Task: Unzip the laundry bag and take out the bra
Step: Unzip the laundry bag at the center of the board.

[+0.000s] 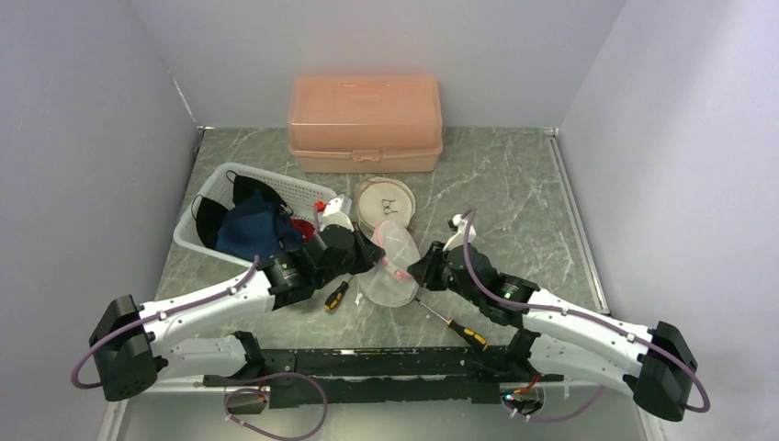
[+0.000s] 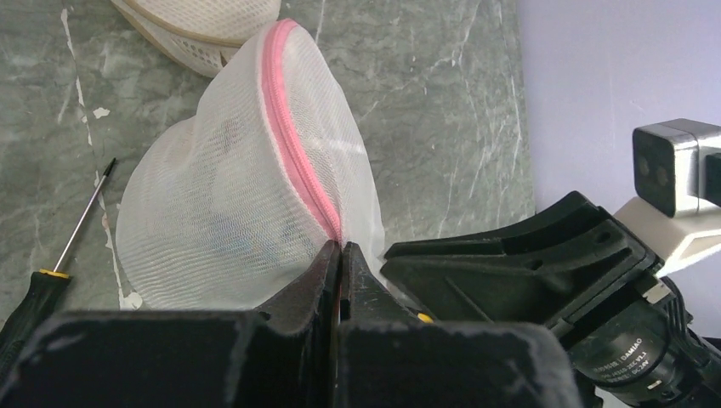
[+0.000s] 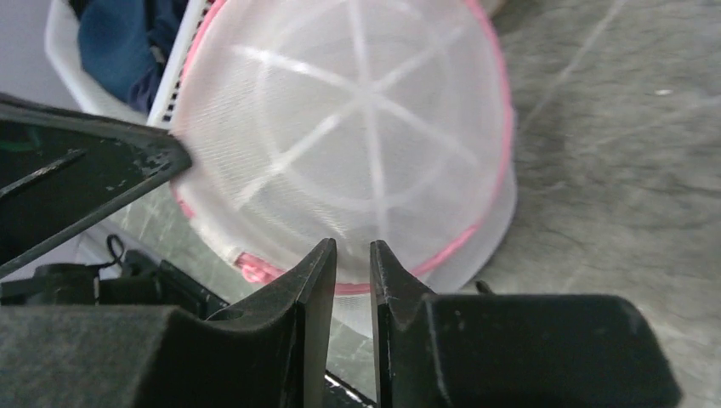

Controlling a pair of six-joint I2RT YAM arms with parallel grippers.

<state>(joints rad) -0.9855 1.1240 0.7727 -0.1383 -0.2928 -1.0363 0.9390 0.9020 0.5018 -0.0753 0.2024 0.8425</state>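
Left gripper [image 2: 341, 248] is pinched shut on the pink zip [image 2: 293, 136] seam, so the laundry bag [image 2: 229, 187] is steadied on the table [image 1: 514, 184] between both arms. Right gripper [image 3: 353, 246] is held narrowly parted at the zip rim, likely seeking the puller.

Basket [image 1: 299, 190] blocks L of bag [image 1: 390, 266], 2 screwdrivers [image 1: 455, 326] in front — tabletop [image 1: 514, 184] R open.

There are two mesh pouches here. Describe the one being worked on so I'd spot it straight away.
Start at the peach lidded box at the back of the table; a flat round mesh pouch lies in front of it. In front of that sits the laundry bag, pinched by the left pincer: it is domed, with a pink zipper, while its neighbour has beige trim.
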